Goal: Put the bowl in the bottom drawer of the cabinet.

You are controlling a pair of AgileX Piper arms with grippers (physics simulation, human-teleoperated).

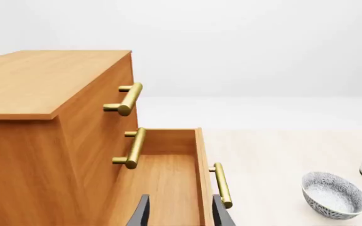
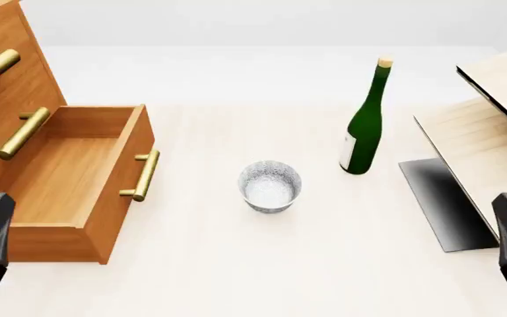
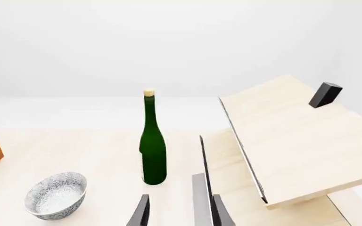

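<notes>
The bottom drawer [image 2: 77, 191] of the cabinet [image 2: 7, 99] is seen pulled well out, its wooden floor bare and its brass bar handle [image 2: 143, 175] facing the middle of the surface [image 2: 218, 264]. That part of the task is judged done. The two upper drawer fronts are shown shut.

The bowl [image 2: 270, 186] is found upright on the surface, near the middle of the front view, at about three o'clock from the drawer handle and apart from it. It is touched by nothing. A green bottle [image 2: 364, 125] stands upright at roughly one o'clock from the bowl, near it but clear of it. Pale light-wood furniture [image 2: 491, 139] with a dark panel is set at the three o'clock edge.

The left hand [image 1: 179, 212] is seen in its own wrist view with its fingers a moderate way apart and nothing held between them; it hangs over the near end of the open drawer. The right hand [image 3: 179, 212] is likewise shown parted and empty, low at five o'clock in the front view, with the bowl and the bottle ahead of it.

What is left is judged to be the whole transfer: the bowl is not yet grasped, lifted, carried towards nine o'clock or set down inside the drawer. Whether the drawer must then be closed is not stated by the task.
</notes>
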